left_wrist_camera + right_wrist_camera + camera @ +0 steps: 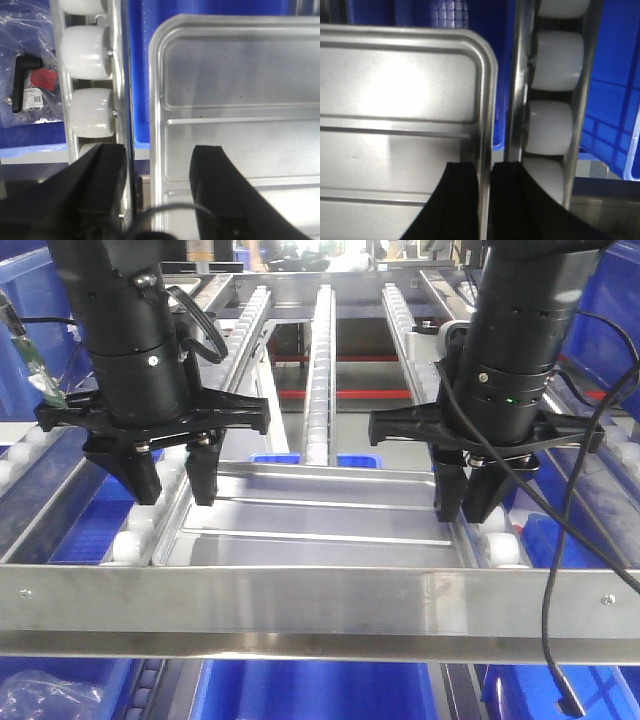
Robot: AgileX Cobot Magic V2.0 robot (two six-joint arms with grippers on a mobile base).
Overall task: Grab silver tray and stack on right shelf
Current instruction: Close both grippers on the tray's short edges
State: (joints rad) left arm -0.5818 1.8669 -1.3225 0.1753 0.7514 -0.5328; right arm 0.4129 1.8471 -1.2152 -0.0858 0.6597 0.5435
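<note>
The silver tray [320,523], shiny with two long ridges, lies flat on the shelf, just behind the flat steel front bar [320,602], between rows of whitish rollers [135,540]. My left gripper [174,492] is open and straddles the tray's left rim, one finger outside by the rollers and one inside the tray. In the left wrist view the left gripper [157,170] shows the rim between its fingers, untouched, with the tray [235,85] to the right. My right gripper [463,510] is shut on the tray's right rim. In the right wrist view the right gripper [485,200] pinches that rim of the tray [395,90].
A centre roller rail [320,370] runs back behind the tray. Blue bins [310,690] sit under the shelf. A clear bag [30,90] holding a black part lies below on the left. A black cable [548,630] hangs at the front right. Rollers [550,125] sit close beside the right fingers.
</note>
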